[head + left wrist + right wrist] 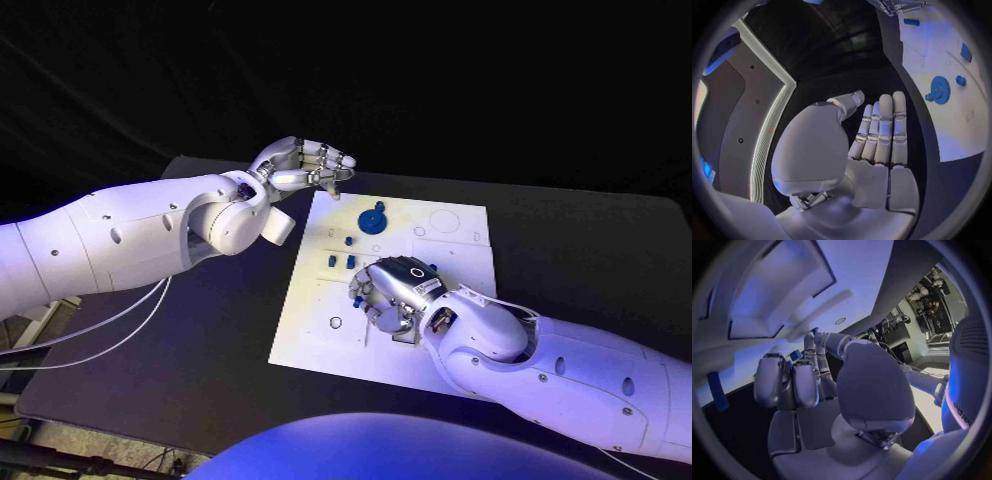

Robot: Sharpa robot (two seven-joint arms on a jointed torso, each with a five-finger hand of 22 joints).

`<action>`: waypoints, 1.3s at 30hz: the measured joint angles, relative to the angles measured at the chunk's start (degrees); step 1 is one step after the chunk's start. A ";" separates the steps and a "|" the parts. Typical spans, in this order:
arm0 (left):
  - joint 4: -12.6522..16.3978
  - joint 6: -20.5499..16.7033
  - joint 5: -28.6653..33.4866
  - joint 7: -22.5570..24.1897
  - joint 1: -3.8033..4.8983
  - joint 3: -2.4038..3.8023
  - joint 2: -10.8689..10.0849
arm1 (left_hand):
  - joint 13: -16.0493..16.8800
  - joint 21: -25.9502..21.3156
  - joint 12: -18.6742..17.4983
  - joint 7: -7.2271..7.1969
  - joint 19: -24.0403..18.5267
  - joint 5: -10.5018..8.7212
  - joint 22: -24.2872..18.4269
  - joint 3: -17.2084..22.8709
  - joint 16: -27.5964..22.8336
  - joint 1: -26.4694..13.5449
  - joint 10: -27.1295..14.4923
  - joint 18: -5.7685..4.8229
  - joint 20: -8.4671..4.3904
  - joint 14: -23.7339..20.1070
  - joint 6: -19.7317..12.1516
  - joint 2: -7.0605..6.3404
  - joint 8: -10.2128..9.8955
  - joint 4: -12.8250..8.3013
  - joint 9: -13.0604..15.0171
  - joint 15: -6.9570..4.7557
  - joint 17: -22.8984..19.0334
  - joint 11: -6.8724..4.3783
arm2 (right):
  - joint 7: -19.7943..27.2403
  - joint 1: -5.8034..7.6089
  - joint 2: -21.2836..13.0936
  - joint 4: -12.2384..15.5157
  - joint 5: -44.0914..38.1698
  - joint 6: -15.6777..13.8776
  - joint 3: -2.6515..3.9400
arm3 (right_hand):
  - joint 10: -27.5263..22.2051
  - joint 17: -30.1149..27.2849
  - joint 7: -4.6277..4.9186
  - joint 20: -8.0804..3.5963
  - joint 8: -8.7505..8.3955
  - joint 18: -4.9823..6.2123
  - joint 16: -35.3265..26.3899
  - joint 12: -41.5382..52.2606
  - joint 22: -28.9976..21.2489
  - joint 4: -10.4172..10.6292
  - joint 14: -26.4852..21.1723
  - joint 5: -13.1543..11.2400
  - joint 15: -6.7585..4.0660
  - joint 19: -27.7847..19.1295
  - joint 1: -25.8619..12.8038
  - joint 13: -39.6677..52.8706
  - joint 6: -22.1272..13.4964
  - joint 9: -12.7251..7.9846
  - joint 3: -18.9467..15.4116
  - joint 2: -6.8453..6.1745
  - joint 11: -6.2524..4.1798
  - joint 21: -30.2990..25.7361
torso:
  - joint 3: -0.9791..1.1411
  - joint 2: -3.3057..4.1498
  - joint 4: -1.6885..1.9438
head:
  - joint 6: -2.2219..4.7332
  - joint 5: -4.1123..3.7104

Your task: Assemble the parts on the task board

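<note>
The right hand [397, 296] is held above the white board [447, 345], palm turned toward it and fingers curled over the small blue pieces [352, 263] near the board's middle; from the head view it seems to pinch one of them, and its own wrist view shows the fingers [807, 375] drawn in toward the board with a blue piece [795, 355] glimpsed just past them. Outward from that hand, toward twelve o'clock on the board, a blue gear [374, 220] lies flat with a smaller blue knob [961, 80] just beside it. The left hand [306, 165] hovers off the board's eleven o'clock corner, above the dark bench [591, 250], fingers [882, 127] straight and together, released and holding nothing. I judge that the step in hand is the right hand's seating of one of the small middle pieces, with the gear not yet dealt with. The next move, as I read it, calls for lining the held piece up squarely over its hole in the board before pressing down.
</note>
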 measured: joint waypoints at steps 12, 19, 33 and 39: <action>-0.01 0.00 -0.02 -0.02 0.00 0.00 -0.08 | 0.00 0.00 0.00 0.00 0.00 0.00 -0.05 0.00 0.00 0.00 0.00 0.00 0.00 0.00 0.00 0.00 0.00 0.00 0.00 0.00 0.00 0.00 | 0.06 -0.08 -0.14 0.40 0.70 0.23 -0.12 | 0.00 0.06 0.00 0.00 -0.11 0.00 0.00 0.00 0.00 0.00 0.00 0.00 0.00 0.00 0.01 0.00 -0.01 0.04 0.00 -0.01 0.00 0.00 | 0.02 0.02 -0.01 | -0.08 -0.01; 0.01 -0.04 -0.03 -0.02 0.00 0.00 -0.18 | 0.00 0.00 0.00 0.00 0.00 0.00 -0.04 0.00 0.00 0.00 0.01 0.00 0.00 0.00 0.00 0.00 0.00 0.00 0.00 0.00 0.00 0.00 | -0.04 -0.08 -0.40 0.43 0.71 0.19 -0.12 | -1.44 -0.18 0.02 0.13 -0.78 0.00 0.00 -0.75 -0.01 -0.17 -0.08 0.00 0.33 -0.13 0.00 -0.13 -0.55 0.00 0.17 -0.01 0.22 -0.35 | 0.01 0.02 -0.01 | -0.15 -0.01; -0.05 -0.08 -0.02 0.06 0.00 0.00 -0.29 | 0.00 -0.44 0.24 -0.20 0.00 0.00 -0.25 -0.40 0.00 -0.53 0.01 0.00 0.00 0.00 -0.20 0.53 0.00 0.40 0.00 0.00 0.01 0.00 | -0.61 1.08 -5.07 4.66 0.34 -1.91 0.10 | -4.55 -0.11 0.10 0.52 -3.22 0.00 0.00 -1.70 -0.01 -0.79 0.00 0.00 0.81 -0.10 -0.98 -0.76 -3.57 -0.95 0.79 -0.99 0.78 -0.84 | -0.02 -0.07 -0.07 | 0.32 -0.42; -0.07 -0.09 0.00 0.08 0.00 0.00 -0.33 | 0.00 -0.43 0.24 -0.20 0.00 0.00 -0.31 -0.56 0.00 -0.53 -0.20 0.00 0.00 0.00 -0.19 0.53 0.00 0.24 0.00 0.00 0.01 -0.21 | -0.74 3.74 -9.35 7.26 0.58 -2.24 0.55 | -5.04 -0.40 0.10 0.73 -3.45 0.01 0.00 -1.92 -0.01 -0.79 0.00 -0.01 0.81 -0.31 -1.27 -0.95 -3.57 -0.95 0.79 -1.28 0.90 -0.83 | -0.02 -0.11 -0.09 | 0.69 -0.91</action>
